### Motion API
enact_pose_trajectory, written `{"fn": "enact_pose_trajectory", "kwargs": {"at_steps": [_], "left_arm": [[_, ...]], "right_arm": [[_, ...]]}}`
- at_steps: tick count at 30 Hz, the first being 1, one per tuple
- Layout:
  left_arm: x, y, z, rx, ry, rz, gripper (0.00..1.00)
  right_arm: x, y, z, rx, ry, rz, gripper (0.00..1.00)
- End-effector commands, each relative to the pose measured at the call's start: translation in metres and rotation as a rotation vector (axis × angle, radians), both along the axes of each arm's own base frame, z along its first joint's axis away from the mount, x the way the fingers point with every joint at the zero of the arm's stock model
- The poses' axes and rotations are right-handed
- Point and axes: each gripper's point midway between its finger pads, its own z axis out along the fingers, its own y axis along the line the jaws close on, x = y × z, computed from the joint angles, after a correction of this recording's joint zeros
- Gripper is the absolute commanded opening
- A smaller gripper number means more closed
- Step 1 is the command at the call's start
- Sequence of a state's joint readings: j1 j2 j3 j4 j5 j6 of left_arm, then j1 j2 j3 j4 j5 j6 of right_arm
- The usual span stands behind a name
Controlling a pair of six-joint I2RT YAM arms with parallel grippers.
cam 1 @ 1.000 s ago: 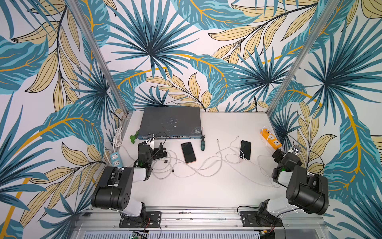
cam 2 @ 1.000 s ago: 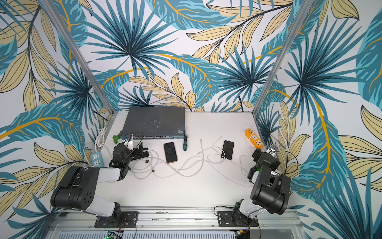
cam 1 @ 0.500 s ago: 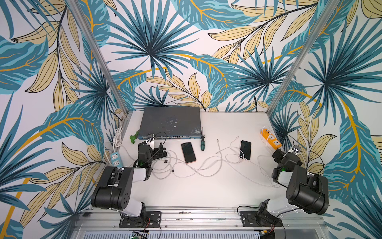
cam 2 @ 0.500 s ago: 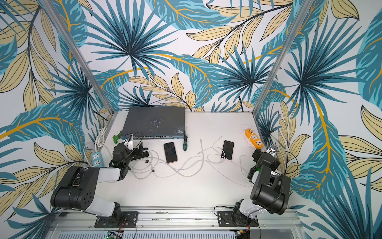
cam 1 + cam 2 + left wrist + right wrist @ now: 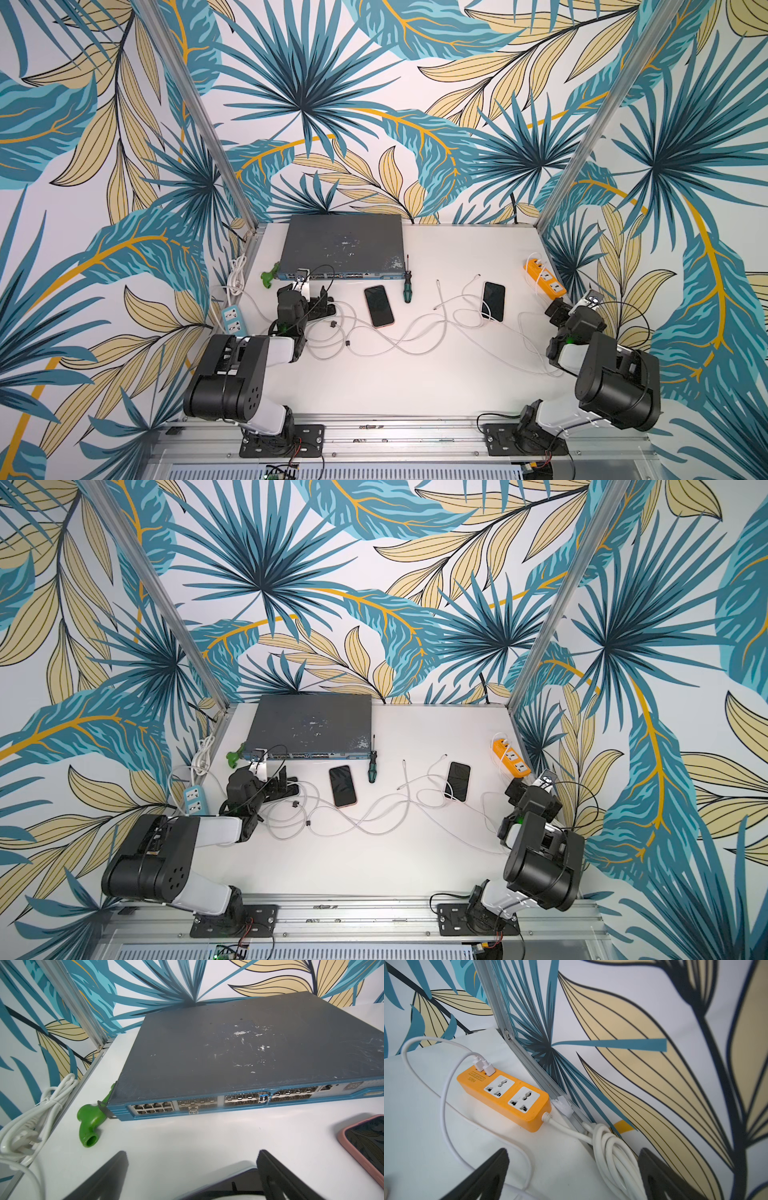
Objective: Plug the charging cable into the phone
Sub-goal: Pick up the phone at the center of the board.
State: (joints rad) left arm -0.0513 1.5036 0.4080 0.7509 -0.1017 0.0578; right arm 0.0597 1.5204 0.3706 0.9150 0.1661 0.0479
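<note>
The walls all around are covered with big blue and yellow leaves, and a white worktop (image 5: pixel 374 386) sits between them. At the left edge lie a bundle of white cord (image 5: pixel 44 1103) and a pale blue socket strip (image 5: pixel 232 319). Next comes a small green pipe piece (image 5: pixel 89 1122), touching the left corner of a flat grey network box (image 5: pixel 343 245) on the far side. The left hand (image 5: pixel 192 1153) is low down just in front of that box. Its two black fingers (image 5: pixel 108 1174) are spread wide and grip nothing. A dark thing with a pale edge (image 5: pixel 224 1184) lies low between them, and I cannot tell what it is. To the right lies a pink phone (image 5: pixel 379 306), flat with its screen up, then a green and black screwdriver (image 5: pixel 407 286) by the box's right corner. Thin white charging cables (image 5: pixel 442 1105) curl over the middle of the worktop. Two loose ends (image 5: pixel 437 283) lie between the screwdriver and a black phone (image 5: pixel 493 301). One cable runs up to the near end of the black phone, but I cannot tell if it is plugged in. On the far right is an orange socket strip (image 5: pixel 504 1095) with two white plugs (image 5: pixel 483 1066) stuck in its end. The right hand (image 5: pixel 573 1150) is near it, fingers wide apart and holding nothing, with a thick coil of white cord (image 5: pixel 608 1157) close by.
</note>
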Motion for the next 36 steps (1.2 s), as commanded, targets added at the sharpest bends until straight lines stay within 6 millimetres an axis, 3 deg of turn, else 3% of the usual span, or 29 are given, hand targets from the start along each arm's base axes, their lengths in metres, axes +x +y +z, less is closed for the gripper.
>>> {"fn": "enact_pose_trajectory", "kwargs": {"at_steps": [1,4,6,9,11,14,20,22,24,26,30,36], "left_arm": [[0.006,0.019,0.042,0.000,-0.017,0.128,1.00],[-0.008,0.041,0.073,-0.093,0.018,0.303,1.00],[-0.022,0.048,0.085,-0.175,0.019,0.370,1.00],[-0.062,0.083,0.076,-0.407,0.041,0.656,1.00],[-0.066,0.071,0.072,-0.514,0.117,0.579,1.00],[-0.075,0.042,0.069,-0.572,0.253,0.451,1.00],[-0.099,-0.012,0.051,-0.642,0.481,0.236,1.00],[-0.100,-0.038,0.052,-0.710,0.499,0.102,1.00],[-0.102,-0.055,0.054,-0.748,0.500,0.024,1.00],[-0.104,-0.063,0.055,-0.740,0.494,-0.012,1.00],[-0.109,-0.067,0.052,-0.733,0.507,-0.027,1.00],[-0.112,-0.070,0.053,-0.702,0.510,-0.059,1.00]], "right_arm": [[0.003,0.002,0.005,-0.002,-0.009,0.018,1.00],[0.003,0.002,0.006,0.004,-0.013,0.029,1.00],[0.002,0.011,0.019,-0.005,-0.026,0.086,1.00],[-0.002,-0.002,0.049,0.049,0.061,-0.021,1.00],[-0.007,0.000,0.061,0.159,0.138,-0.054,0.99],[-0.020,0.027,0.060,0.298,0.329,-0.006,1.00],[-0.056,0.087,0.036,0.300,0.643,0.112,0.99],[-0.064,0.111,0.027,0.313,0.745,0.181,0.92],[-0.067,0.122,0.017,0.283,0.850,0.180,0.93],[-0.068,0.134,0.007,0.229,0.923,0.204,0.99],[-0.062,0.156,-0.017,0.179,1.025,0.244,0.99],[-0.049,0.184,-0.033,0.098,1.128,0.294,0.99]]}}
